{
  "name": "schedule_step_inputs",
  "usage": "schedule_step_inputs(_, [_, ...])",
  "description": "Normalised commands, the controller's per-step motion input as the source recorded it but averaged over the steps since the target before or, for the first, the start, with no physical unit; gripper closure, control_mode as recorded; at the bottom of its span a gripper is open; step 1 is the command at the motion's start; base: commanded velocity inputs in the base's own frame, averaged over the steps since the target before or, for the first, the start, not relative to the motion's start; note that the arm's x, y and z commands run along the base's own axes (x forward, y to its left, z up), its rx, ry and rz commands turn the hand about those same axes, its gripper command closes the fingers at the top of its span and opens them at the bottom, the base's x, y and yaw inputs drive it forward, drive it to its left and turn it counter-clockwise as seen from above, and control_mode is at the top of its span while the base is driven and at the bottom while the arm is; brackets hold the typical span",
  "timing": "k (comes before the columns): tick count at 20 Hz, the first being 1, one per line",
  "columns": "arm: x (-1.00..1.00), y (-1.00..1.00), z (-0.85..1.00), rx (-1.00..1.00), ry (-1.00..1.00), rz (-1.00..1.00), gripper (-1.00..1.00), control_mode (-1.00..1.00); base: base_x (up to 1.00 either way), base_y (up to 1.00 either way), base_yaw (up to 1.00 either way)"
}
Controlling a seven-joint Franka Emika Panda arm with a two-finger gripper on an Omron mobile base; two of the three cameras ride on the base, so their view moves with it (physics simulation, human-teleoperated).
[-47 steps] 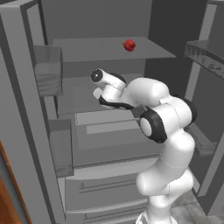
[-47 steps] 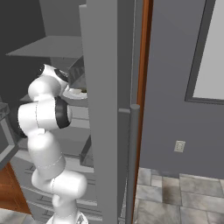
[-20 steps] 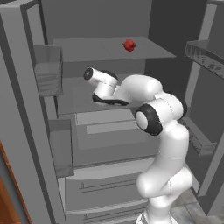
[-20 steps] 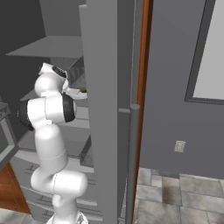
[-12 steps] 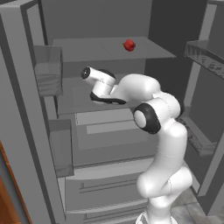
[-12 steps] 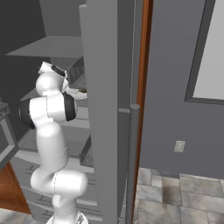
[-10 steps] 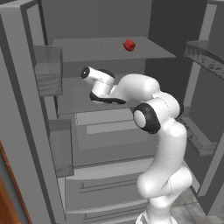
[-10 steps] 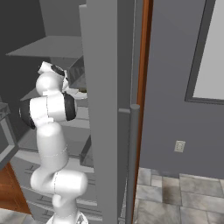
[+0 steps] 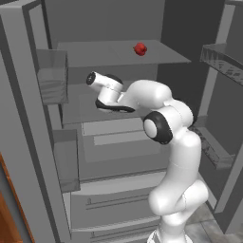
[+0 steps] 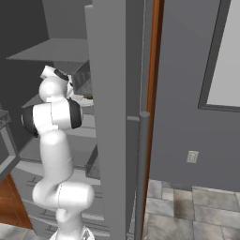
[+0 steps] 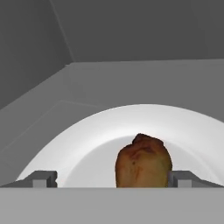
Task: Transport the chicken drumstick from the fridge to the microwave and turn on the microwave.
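The chicken drumstick (image 11: 143, 161), golden-brown, lies on a round white plate (image 11: 87, 144) on a grey shelf inside the fridge (image 9: 95, 54). My gripper (image 11: 113, 179) is open and low over the plate. The drumstick sits between the fingertips (image 11: 43, 178), close to the right one and well clear of the left one. In the left base view my hand (image 9: 105, 89) reaches in over the middle shelf, and the fingers are hidden behind it. The microwave is out of view.
A small red round item (image 9: 140, 48) sits on the top shelf. Translucent door bins (image 9: 52, 76) hang left and right (image 9: 223, 57). Drawers (image 9: 118, 142) lie below my hand. In the right base view the open fridge door (image 10: 112, 117) blocks most of the interior.
Since the oldest frames my hand has pushed left and deeper into the fridge. Over the last half second it has barely moved, and the jaws have stayed open.
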Motion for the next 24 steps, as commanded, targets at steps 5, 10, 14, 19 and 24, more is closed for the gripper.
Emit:
schedule_step_inputs(5, [0.01,-0.04,0.00,0.00,0.00,0.00,-1.00,-1.00,0.00,0.00,0.00])
schedule_step_inputs(10, [0.00,-0.06,-0.03,0.00,0.00,0.00,-1.00,-1.00,0.00,0.00,0.00])
schedule_step_inputs(14, [0.00,-0.03,-0.06,0.00,0.00,-0.01,-1.00,-1.00,0.00,0.00,0.00])
schedule_step_inputs(19, [0.00,-0.02,-0.07,0.00,0.00,-0.03,-1.00,-1.00,0.00,0.00,0.00])
schedule_step_inputs(24, [0.01,0.00,-0.05,0.00,0.00,-0.04,-1.00,-1.00,0.00,0.00,0.00])
